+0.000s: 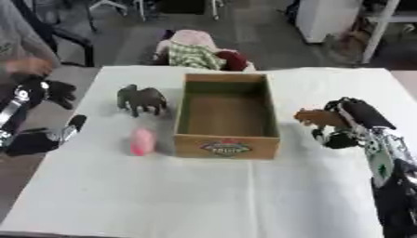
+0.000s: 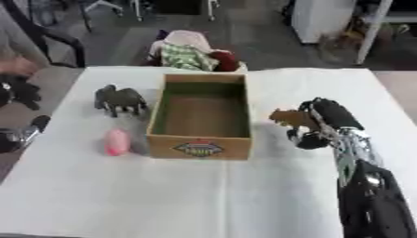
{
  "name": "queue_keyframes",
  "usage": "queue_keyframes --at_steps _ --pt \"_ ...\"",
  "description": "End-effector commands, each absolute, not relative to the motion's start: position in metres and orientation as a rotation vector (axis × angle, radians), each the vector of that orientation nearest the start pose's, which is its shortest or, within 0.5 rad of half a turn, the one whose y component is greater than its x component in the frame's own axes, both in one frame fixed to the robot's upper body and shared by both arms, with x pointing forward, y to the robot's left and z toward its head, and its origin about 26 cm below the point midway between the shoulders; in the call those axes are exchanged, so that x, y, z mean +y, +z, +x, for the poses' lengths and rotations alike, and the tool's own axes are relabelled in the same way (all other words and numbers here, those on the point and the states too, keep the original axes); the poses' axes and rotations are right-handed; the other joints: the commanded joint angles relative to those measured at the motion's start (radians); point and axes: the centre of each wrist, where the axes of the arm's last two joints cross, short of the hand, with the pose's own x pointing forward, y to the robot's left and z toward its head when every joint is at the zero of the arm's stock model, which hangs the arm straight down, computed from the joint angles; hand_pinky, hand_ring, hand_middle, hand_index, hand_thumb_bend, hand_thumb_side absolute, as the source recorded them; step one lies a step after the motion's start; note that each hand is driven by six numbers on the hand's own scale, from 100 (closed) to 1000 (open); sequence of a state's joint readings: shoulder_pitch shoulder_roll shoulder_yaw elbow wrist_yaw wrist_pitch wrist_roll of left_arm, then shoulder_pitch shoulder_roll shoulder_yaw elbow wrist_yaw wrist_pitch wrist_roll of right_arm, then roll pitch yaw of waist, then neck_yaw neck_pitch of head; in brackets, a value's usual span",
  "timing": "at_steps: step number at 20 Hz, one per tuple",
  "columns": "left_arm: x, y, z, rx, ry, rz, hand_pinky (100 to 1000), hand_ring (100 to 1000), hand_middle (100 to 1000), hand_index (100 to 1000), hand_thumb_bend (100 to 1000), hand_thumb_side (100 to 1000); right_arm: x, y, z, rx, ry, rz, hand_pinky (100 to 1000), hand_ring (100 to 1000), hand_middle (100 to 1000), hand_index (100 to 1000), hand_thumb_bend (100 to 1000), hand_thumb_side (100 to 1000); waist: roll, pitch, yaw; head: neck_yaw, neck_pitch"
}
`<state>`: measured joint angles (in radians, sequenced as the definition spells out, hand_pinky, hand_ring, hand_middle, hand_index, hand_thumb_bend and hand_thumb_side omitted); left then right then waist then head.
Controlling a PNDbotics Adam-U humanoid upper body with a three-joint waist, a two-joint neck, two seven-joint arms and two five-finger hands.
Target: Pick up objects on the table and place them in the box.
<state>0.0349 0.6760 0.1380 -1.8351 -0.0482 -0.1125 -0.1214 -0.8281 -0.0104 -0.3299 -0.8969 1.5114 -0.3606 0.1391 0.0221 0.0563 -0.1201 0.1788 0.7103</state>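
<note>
An open cardboard box [image 1: 227, 146] with a green inside stands mid-table and looks empty. To its left stand a dark toy elephant [image 1: 141, 99] and a pink oblong object [image 1: 143, 142]. My right hand [image 1: 352, 123] is right of the box, fingers curled round a small brown toy animal [image 1: 318, 117] held above the table. My left hand [image 1: 36, 139] hangs off the table's left edge; its fingers are hard to make out.
The white table [image 1: 204, 195] has bare cloth in front of the box. Beyond its far edge sits a pile of cloth and bags [image 1: 195, 53]. A person's arm [image 1: 24, 65] shows at the far left.
</note>
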Motion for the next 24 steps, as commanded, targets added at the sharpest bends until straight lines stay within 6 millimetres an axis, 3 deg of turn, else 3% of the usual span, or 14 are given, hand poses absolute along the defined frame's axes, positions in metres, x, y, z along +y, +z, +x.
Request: queue_keyframes --at_steps 1,5,9,12,18,24 --pt "0.394 0.150 0.264 -1.826 -0.732 0.547 853 614 609 769 330 123 -0.195 0.122 0.471 -1.650 1.358 -0.919 100 207 276 486 204 157 0.001 -0.011 0.002 -0.001 -0.012" --pt "0.393 0.150 0.264 -1.830 -0.734 0.539 853 614 609 769 330 123 -0.169 0.144 0.470 -1.769 1.331 -0.870 100 203 269 488 147 100 0.004 -0.012 0.007 -0.005 -0.013" --pt "0.392 0.151 0.265 -1.836 -0.736 0.529 852 614 609 769 330 123 -0.128 0.169 0.463 -1.900 1.324 -0.780 100 207 271 490 157 100 0.009 -0.013 0.014 -0.012 -0.013" --pt "0.390 0.151 0.266 -1.840 -0.739 0.519 852 615 610 769 331 125 -0.095 0.176 0.454 -1.953 1.375 -0.713 100 211 273 492 159 100 0.015 -0.012 0.021 -0.016 -0.015" --pt "0.387 0.153 0.268 -1.854 -0.741 0.506 852 615 610 769 330 125 -0.050 0.156 0.434 -1.927 1.511 -0.597 103 229 288 506 164 131 0.022 -0.005 0.038 -0.026 -0.026" --pt "0.385 0.155 0.269 -1.868 -0.740 0.501 851 615 610 768 329 125 -0.029 0.130 0.415 -1.851 1.569 -0.553 138 261 316 534 151 148 0.028 0.004 0.050 -0.031 -0.039"
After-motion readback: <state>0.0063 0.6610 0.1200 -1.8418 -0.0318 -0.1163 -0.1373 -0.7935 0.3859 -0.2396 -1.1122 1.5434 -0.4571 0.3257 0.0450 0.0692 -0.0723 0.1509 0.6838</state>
